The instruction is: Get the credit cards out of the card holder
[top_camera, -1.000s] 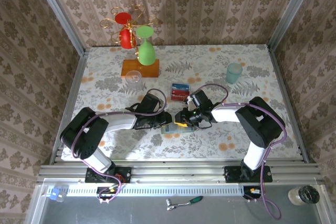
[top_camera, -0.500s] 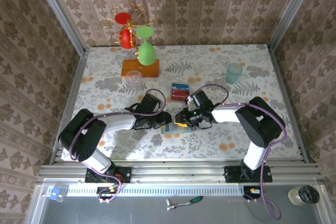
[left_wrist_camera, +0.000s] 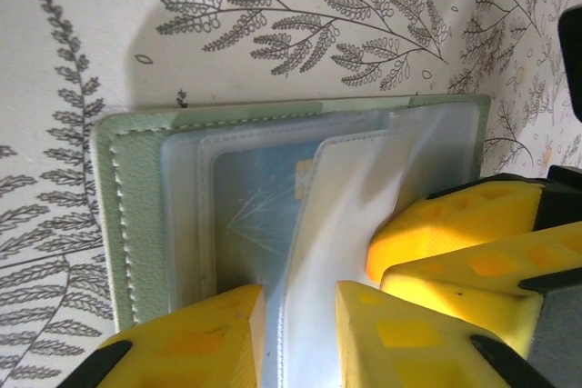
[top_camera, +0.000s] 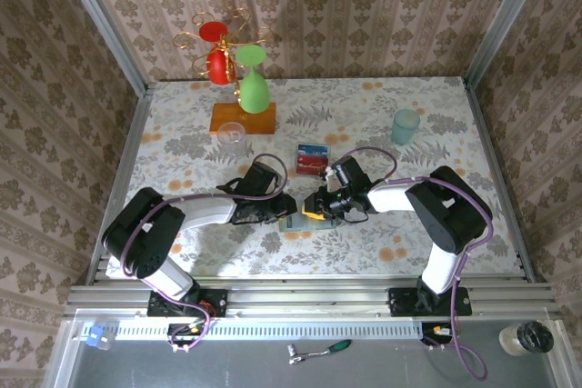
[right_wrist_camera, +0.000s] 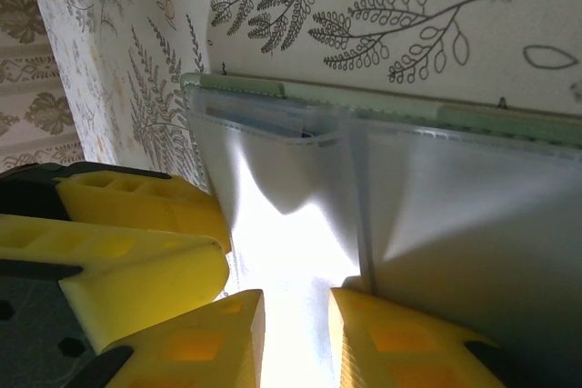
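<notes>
The pale sage-green bifold card holder (top_camera: 298, 222) lies open on the floral-patterned table (top_camera: 417, 239), near its middle and towards the front edge, between the two claws. The left claw (top_camera: 284, 210) meets it from the left side and the right claw (top_camera: 312, 208) from the right, and their yellow tips are almost touching.

In the left wrist view the card holder (left_wrist_camera: 136, 224) shows its stitched green border and a stack of clear plastic sleeves (left_wrist_camera: 355, 188). A thin blue rectangular plastic card (left_wrist_camera: 255, 206) sits inside one of them. The left claw (left_wrist_camera: 300, 315) has its fingers drawn near together with a narrow gap, and a lifted sleeve leaf runs into that gap. Whether the fingers actually pinch it cannot be told. The right claw (left_wrist_camera: 391, 265) rests on the sleeves just beside it.

The right wrist view shows the same for the right claw (right_wrist_camera: 296, 324): a narrow gap with glossy sleeve (right_wrist_camera: 291, 179) in it, and its grip cannot be told. The left claw (right_wrist_camera: 218, 247) is close on its left.

Behind the claws, a small clear tray (top_camera: 298, 168) holds red and blue cards (top_camera: 314, 162).
</notes>
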{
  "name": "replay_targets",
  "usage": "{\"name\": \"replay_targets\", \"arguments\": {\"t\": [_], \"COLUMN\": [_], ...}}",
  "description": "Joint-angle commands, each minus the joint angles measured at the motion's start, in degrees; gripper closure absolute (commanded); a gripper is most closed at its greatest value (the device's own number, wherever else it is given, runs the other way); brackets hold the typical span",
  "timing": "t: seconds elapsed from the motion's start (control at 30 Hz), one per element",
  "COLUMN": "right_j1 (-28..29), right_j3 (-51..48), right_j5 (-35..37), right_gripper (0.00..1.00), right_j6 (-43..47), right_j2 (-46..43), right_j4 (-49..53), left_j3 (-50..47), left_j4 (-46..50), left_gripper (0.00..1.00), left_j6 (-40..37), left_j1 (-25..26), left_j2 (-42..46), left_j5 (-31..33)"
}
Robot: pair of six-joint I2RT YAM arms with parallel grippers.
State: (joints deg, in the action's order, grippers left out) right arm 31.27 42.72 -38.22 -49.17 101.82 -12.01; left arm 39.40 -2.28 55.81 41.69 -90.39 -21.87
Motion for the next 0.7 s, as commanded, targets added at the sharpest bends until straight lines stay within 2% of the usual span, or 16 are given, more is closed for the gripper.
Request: {"name": "replay_targets", "arguments": {"t": [0.0,0.43,0.67], "right_j1": [-0.32,-0.5,-0.67], "right_j3": [-1.48,-1.65,0.82], "right_j5": [-0.1,-1.25,0.56], "right_gripper": [0.75,0.75,0.73], "right_j6": [-0.64,-1.63,-0.22], "right_j2": [1.87,-0.09,-6.34], "right_j4": [-0.04,-1.25,5.07], "left_j3": [1.03,1.47,3.14], "left_j4": [-1.39,-2.09,0.07], "left_gripper": [0.76,0.81,0.81], "left_j6": [1.04,1.84,1.39], "left_j1": [0.58,0.93,1.14], "left_j2": [-1.02,-0.09,1.5], "left_j5": [-1.02,-1.25,-1.07]}}
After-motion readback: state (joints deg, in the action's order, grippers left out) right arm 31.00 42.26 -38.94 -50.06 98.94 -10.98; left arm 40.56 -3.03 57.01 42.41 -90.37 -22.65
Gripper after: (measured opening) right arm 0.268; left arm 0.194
